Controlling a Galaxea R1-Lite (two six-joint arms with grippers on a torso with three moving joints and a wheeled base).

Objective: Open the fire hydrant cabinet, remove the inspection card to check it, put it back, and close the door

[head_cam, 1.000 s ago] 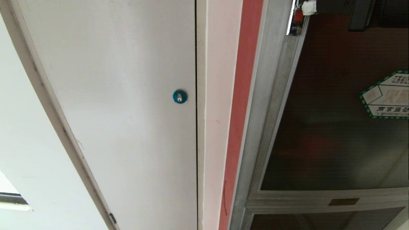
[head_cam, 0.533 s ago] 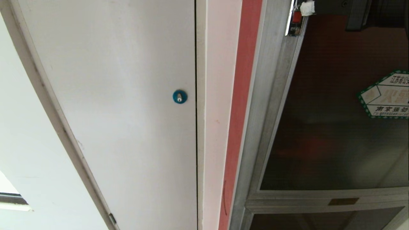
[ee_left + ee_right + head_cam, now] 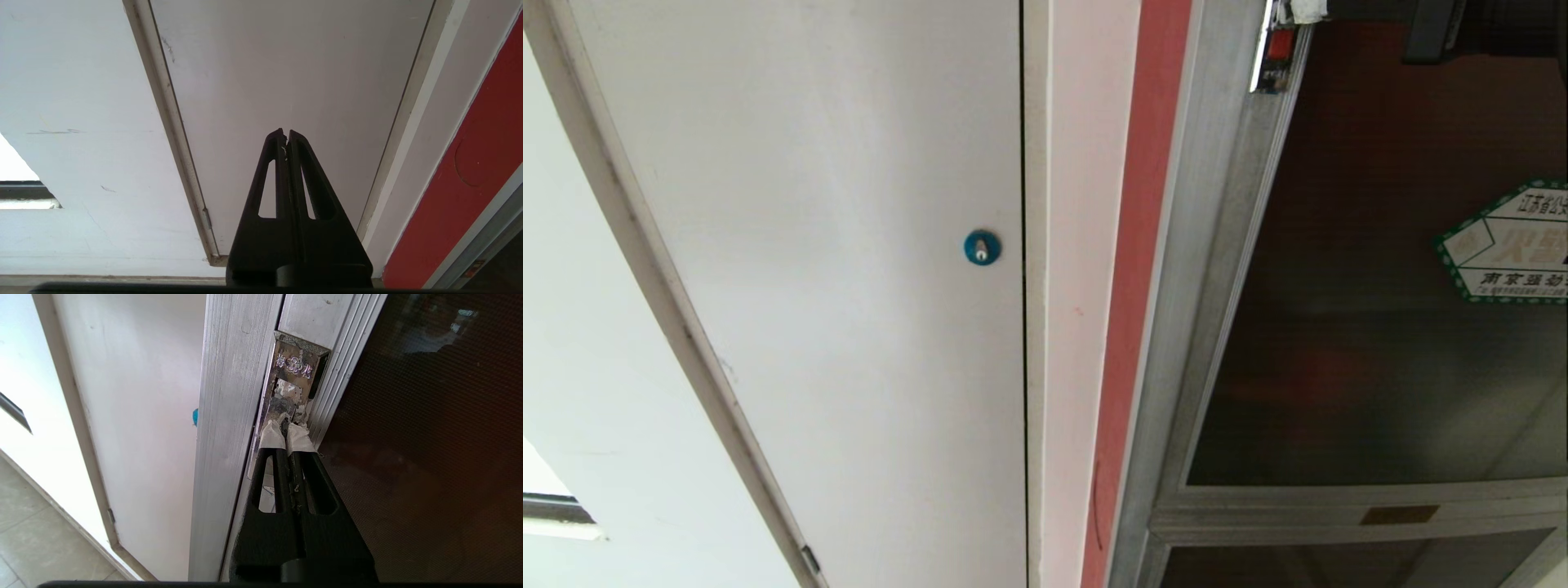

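Observation:
The fire hydrant cabinet (image 3: 1205, 269) stands at the right, silver-framed beside a red strip. Its door (image 3: 1380, 351) is a dark tinted glass panel bearing a green-bordered sticker (image 3: 1507, 245). A small red latch (image 3: 1279, 45) sits on the door's edge near the top. My right gripper (image 3: 284, 426) is shut, and its white-taped fingertips (image 3: 271, 435) rest against the shiny metal latch plate (image 3: 295, 371). In the head view the taped tip (image 3: 1308, 10) and part of the dark arm show at the top edge. My left gripper (image 3: 286, 132) hangs shut and empty, low before the white door. The inspection card is out of view.
A plain white door (image 3: 849, 245) with a small blue round lock (image 3: 982, 247) fills the left and middle. A pale wall strip (image 3: 1078, 286) and red band (image 3: 1139, 286) separate it from the cabinet. A brass plate (image 3: 1401, 515) sits on the cabinet's lower crossbar.
In the head view the right gripper's taped tip and dark arm have slid upward toward the top edge. The sticker has shifted a touch to the left. The left arm is still.

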